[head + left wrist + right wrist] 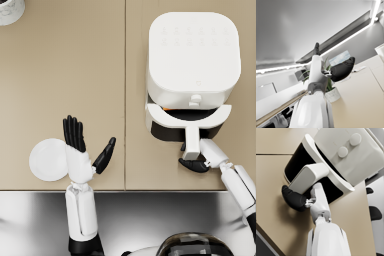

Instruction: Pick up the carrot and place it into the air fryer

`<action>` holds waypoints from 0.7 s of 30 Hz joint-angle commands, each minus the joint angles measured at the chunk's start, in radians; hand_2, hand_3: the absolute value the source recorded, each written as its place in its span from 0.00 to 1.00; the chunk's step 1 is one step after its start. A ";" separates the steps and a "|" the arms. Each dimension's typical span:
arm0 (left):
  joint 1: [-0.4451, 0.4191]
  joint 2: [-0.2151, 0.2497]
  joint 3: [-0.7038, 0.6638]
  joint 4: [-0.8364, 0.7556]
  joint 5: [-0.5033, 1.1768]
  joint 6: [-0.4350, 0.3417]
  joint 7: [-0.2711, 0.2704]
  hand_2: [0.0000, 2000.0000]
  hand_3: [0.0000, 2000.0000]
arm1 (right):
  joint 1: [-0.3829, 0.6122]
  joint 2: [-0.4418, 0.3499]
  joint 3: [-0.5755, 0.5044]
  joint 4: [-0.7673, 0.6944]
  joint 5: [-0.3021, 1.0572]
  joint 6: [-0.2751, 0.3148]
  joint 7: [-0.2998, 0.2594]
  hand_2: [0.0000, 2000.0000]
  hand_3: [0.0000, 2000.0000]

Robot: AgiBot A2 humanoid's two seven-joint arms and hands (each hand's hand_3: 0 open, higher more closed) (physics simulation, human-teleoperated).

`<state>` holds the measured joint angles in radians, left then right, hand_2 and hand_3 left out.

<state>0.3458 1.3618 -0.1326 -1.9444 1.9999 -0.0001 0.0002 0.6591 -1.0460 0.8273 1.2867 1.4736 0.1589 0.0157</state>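
Left arm: the white forearm rises straight up from the bottom of the head view, left of centre.
Left hand (82, 147): held flat and empty, fingers extended together away from the robot, thumb spread out to the right. In the left wrist view the hand (339, 70) is raised off the surface, with the thumb standing apart from the palm.
Right arm: the white forearm enters from the lower right corner of the head view and angles up and inward.
Right hand (196, 161): dark fingers wrapped around the white drawer handle (191, 142). In the right wrist view the hand (296, 199) closes on the handle's end from below.
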 commanded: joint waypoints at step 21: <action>0.007 -0.014 -0.038 -0.003 0.000 0.000 0.000 0.00 0.00 | 0.238 -0.161 0.042 -0.387 -0.004 0.177 0.009 1.00 1.00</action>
<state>0.3522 1.3482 -0.1704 -1.9469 1.9998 -0.0001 0.0001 0.8978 -1.2066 0.8706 0.8994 1.4694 0.3368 0.0245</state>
